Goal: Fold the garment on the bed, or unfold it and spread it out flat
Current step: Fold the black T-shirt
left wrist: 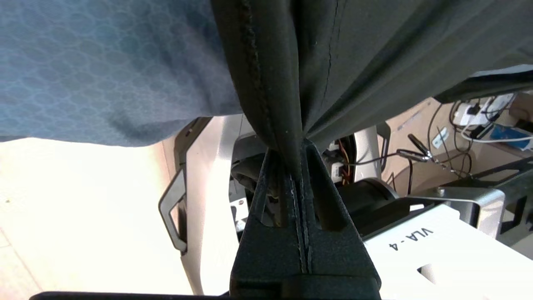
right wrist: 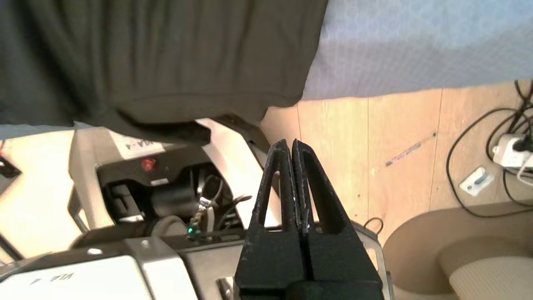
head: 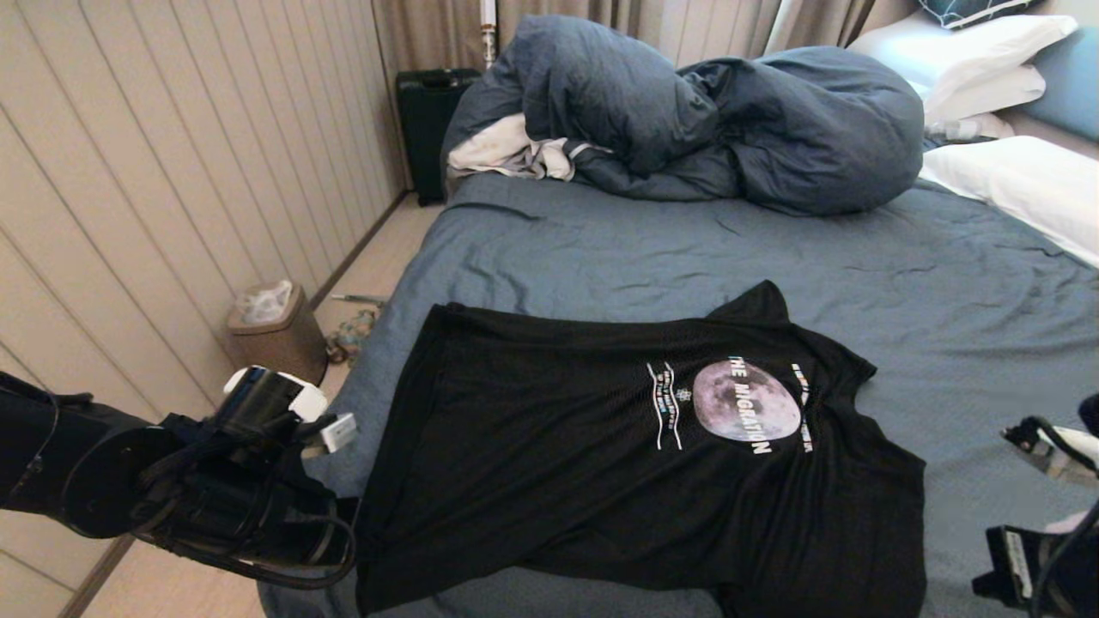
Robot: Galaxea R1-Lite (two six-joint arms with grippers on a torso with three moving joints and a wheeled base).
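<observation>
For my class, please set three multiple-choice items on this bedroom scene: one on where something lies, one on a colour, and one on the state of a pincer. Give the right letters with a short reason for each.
1. Where does the heaped duvet lie?
A. On the floor by the bin
B. At the far side of the bed, beyond the T-shirt
C. On top of the T-shirt

2. What colour is the bed sheet?
A. Slate blue
B. Red
C. White

3. What is the left pincer doing?
A. Open above the pillows
B. Shut on nothing
C. Shut on the T-shirt's edge

Answers:
1 B: the duvet is bunched at the far side of the bed, well past the T-shirt.
2 A: the sheet shows slate blue around the black shirt.
3 C: in the left wrist view the left pincer clamps a fold of black fabric; the right pincer is shut on nothing, below the bed's edge.
</observation>
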